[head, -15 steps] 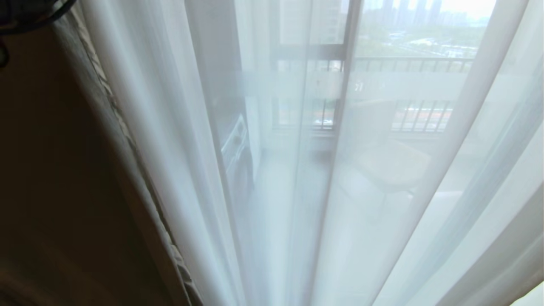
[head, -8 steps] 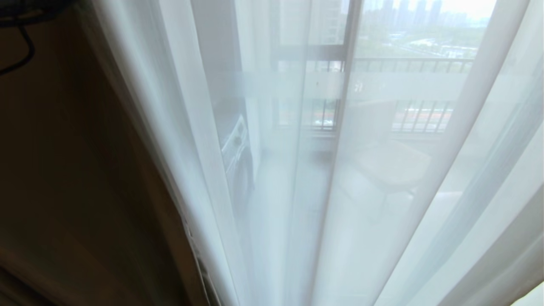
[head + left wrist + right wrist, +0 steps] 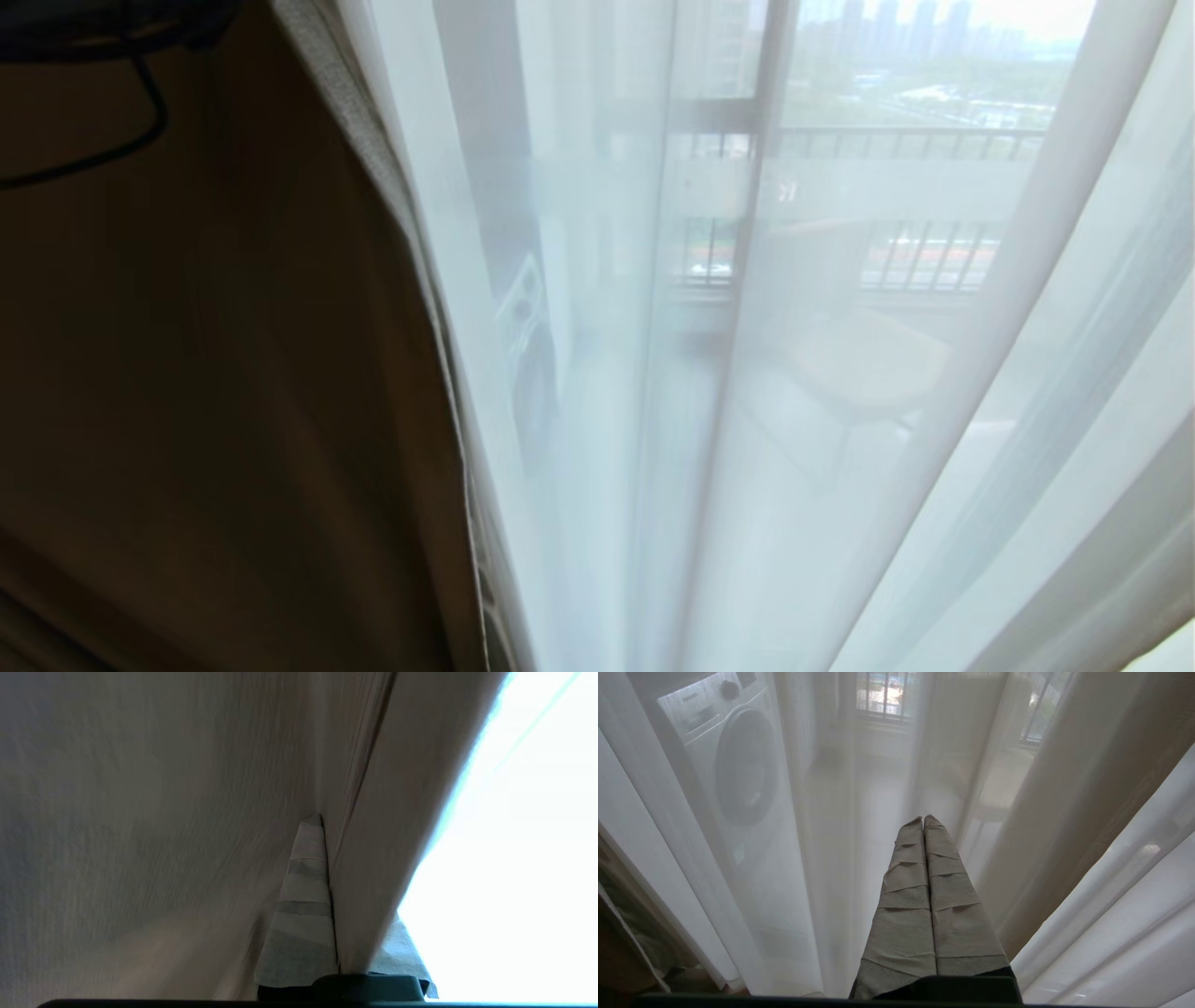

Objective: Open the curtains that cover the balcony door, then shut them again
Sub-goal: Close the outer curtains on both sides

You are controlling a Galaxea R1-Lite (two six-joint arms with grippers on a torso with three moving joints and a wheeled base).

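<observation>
Spreading rightward since earlier: beige drape (image 3: 233,373) (left gripper (image 3: 327,826) clamped).

On my head feed the heavy drape (image 3: 187,355) filling the left of the frame looks like matt tan woven cloth with a coarse, rough edge. The sheers (image 3: 840,420) across the centre and right are thin, smooth, see-through white fabric. On both wrist feeds I see the fingers (image 3: 927,896) wrapped in matt grey cloth-like tape, overlapped in bands. Behind the sheers, the washing machine (image 3: 733,756) looks smooth and glossy.
</observation>
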